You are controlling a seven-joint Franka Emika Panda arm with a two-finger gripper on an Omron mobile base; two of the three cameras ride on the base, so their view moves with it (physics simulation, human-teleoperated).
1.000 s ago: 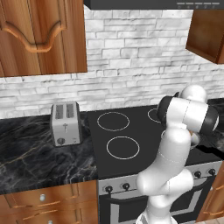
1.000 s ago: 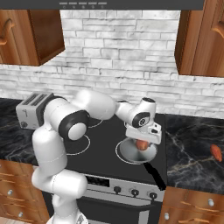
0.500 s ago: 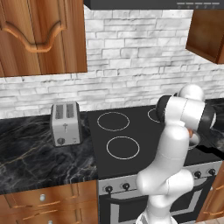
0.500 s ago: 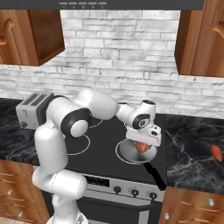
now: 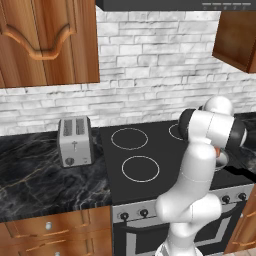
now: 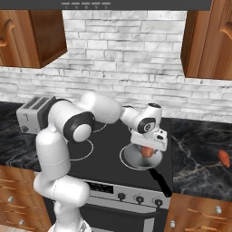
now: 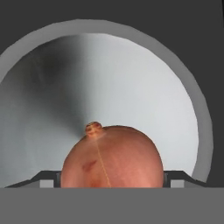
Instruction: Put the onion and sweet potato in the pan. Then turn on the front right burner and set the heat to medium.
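Observation:
The onion [image 7: 111, 153], round and reddish-brown, sits between my fingertips, which touch its two sides. My gripper [image 6: 146, 152] is shut on the onion and holds it just above the silver pan [image 6: 132, 159], whose grey floor [image 7: 131, 87] lies right under it. The pan rests on the front right burner, which it hides, and its black handle [image 6: 159, 181] points toward the stove front. An orange sweet potato [image 6: 223, 157] lies on the dark counter to the right of the stove. In the left base view my own arm covers most of the pan [image 5: 223, 161].
A silver toaster [image 5: 75, 141] stands on the counter left of the cooktop. Two white burner rings [image 5: 140, 168] mark the left half of the black glass. Control knobs [image 6: 138, 198] line the stove front. Wooden cabinets hang above on both sides.
My gripper has sunk slightly toward the pan with the onion still in it. Nothing else has moved.

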